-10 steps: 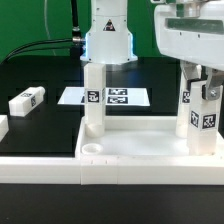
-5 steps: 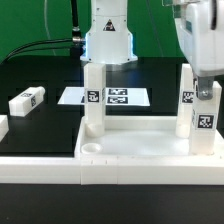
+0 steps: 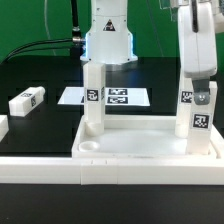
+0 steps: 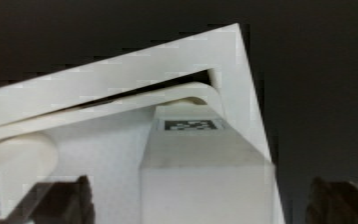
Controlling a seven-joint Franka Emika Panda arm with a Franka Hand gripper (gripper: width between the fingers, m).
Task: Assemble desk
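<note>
Claw (image 3: 201, 92) over right-edge leg (image 3: 201, 122), grip state can't tell; tabletop (image 3: 135, 147) centre bare.

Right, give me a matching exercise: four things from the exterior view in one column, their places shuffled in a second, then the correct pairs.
Things:
1. loose leg
2. marker board
3. tabletop
4. leg nearest the fingers

Places:
A. upright on the slab at the exterior view's right
B. flat on the black table behind the slab
C. lying on its side at the exterior view's left
D. flat in front, carrying upright legs

Pairs: 1-C, 2-B, 3-D, 4-A
</note>
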